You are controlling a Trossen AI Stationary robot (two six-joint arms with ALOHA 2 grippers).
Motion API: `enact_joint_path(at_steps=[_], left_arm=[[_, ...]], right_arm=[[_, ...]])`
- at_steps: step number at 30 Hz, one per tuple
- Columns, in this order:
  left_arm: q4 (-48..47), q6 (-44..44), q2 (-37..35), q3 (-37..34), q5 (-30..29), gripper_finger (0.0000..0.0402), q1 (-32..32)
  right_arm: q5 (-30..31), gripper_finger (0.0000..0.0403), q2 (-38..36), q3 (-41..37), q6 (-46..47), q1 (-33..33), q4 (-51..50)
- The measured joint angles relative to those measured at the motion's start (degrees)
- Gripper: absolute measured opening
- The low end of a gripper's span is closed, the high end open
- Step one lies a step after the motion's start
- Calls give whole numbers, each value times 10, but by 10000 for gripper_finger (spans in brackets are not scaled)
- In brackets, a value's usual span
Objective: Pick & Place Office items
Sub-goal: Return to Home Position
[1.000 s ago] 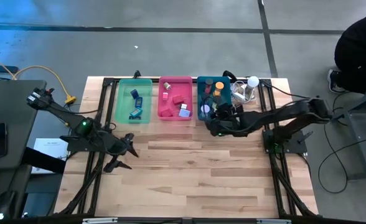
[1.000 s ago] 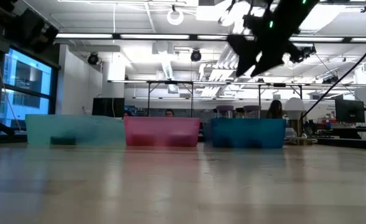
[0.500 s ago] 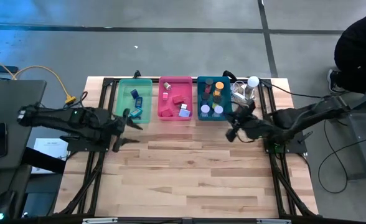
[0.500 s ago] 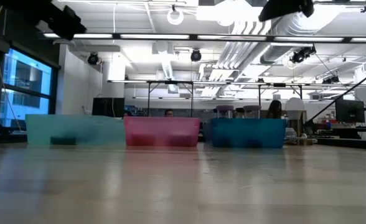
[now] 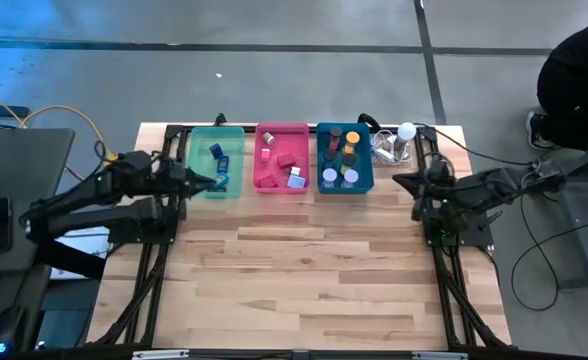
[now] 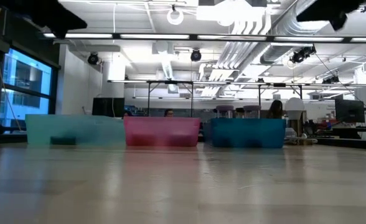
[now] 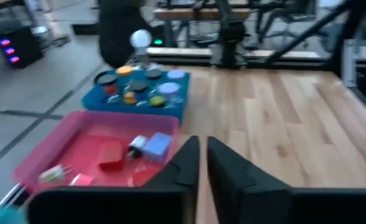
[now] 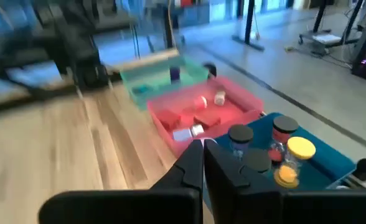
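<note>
Table front: no office item shows on the bare wood of the table (image 5: 314,285), so nothing looks left to collect.
Left gripper: the left gripper (image 7: 201,148) hangs at the table's left side with its tips over the near end of the green tray (image 6: 77,131). Its jaws are pressed almost together with nothing between them.
Left risk: a low swing toward home could clip that tray's rim and shove it. The low view shows the arm high up, so clearance is probably fine, though the overhead view does not show height.
Right gripper: the right gripper (image 8: 203,150) sits at the table's right side, just beside the teal tray (image 6: 248,132), with its jaws closed and empty.
Office items: the office items (image 5: 330,176) all lie inside the three trays, green, pink tray (image 6: 162,132) and teal. A knocked tray would spill sorted pieces.
Far right risk: the cable bundle (image 5: 384,150) and white ball (image 5: 406,131) lie near the right arm. A sweep past them could snag a loop and drag the ball into the teal tray.
Beyond: a person (image 5: 579,70) in dark clothing stands near the right arm's base, within reach of a wide swing.
</note>
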Motion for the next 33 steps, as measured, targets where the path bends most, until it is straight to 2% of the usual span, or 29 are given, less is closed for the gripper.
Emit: enact_joint_path(at_steps=[3,7,11,15,18,27,33], left_arm=[[-31,-1,-16,0,14,6,31],[-61,-20,-18,-3,23,16,52],[-80,-44,-11,-19,23,22,53],[-49,-112,-4,-48,62,22,42],[-13,-127,2,-70,96,22,27],[136,-169,-6,-133,72,22,3],[196,-134,-19,-183,89,17,3]], right_arm=[[-3,2,-93,-81,-15,0,64],[-32,2,-197,-172,-51,0,169],[-59,2,-249,-241,-58,0,218],[-67,2,-265,-292,-72,0,265],[-92,2,-267,-320,-88,0,309],[-117,2,-267,-418,-96,0,419],[-131,2,-263,-419,-107,0,418]])
